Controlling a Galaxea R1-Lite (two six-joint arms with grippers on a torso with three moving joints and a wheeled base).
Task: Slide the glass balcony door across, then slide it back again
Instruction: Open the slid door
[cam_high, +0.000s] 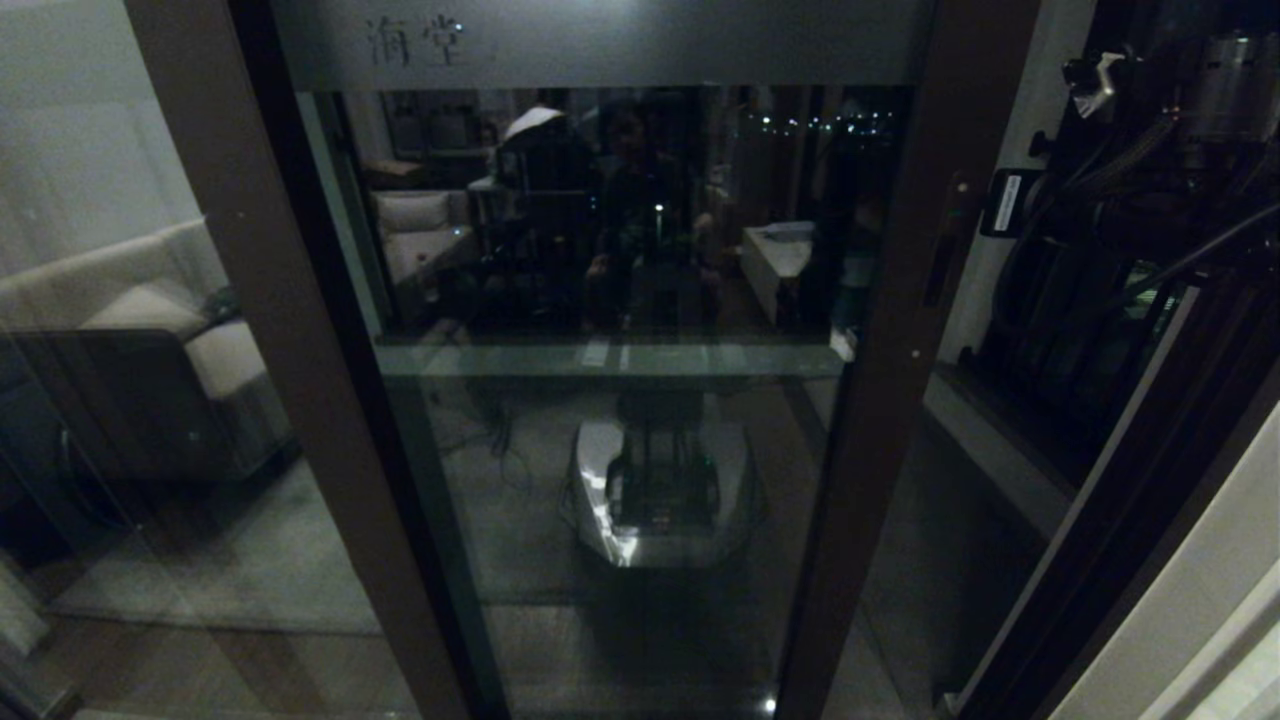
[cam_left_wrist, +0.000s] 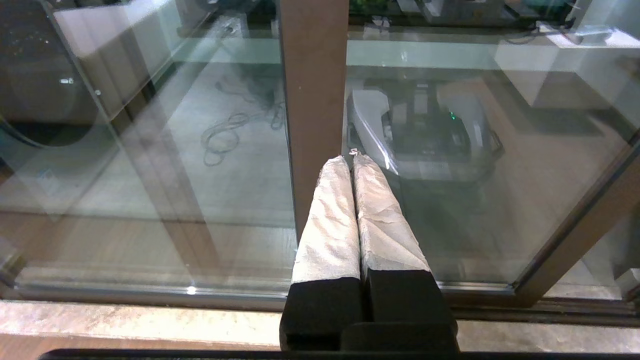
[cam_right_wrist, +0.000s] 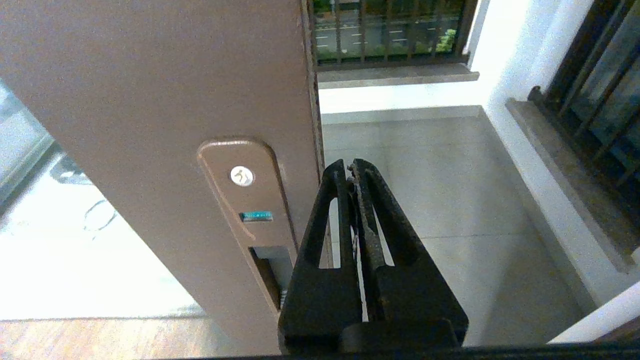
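The right gripper (cam_right_wrist: 352, 167), fingers pressed together and empty, sits just beside the door (cam_right_wrist: 165, 95) edge near its handle plate (cam_right_wrist: 245, 195); the left gripper (cam_left_wrist: 351, 159) is closed too.

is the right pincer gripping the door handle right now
No, the right pincer is shut on nothing, beside the edge of the glass balcony door.

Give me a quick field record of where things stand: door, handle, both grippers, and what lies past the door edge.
door: the glass balcony door, brown frame, frosted band on top; partly slid, open gap beyond its handle-side stile
handle: recessed handle slot in the stile, under a small round lock
right gripper: right gripper shut, holding nothing, tips beside the stile's edge near the handle slot
left gripper: left gripper shut, low, pointed at the other brown stile, apart from it
beyond edge: tiled balcony floor, barred side window
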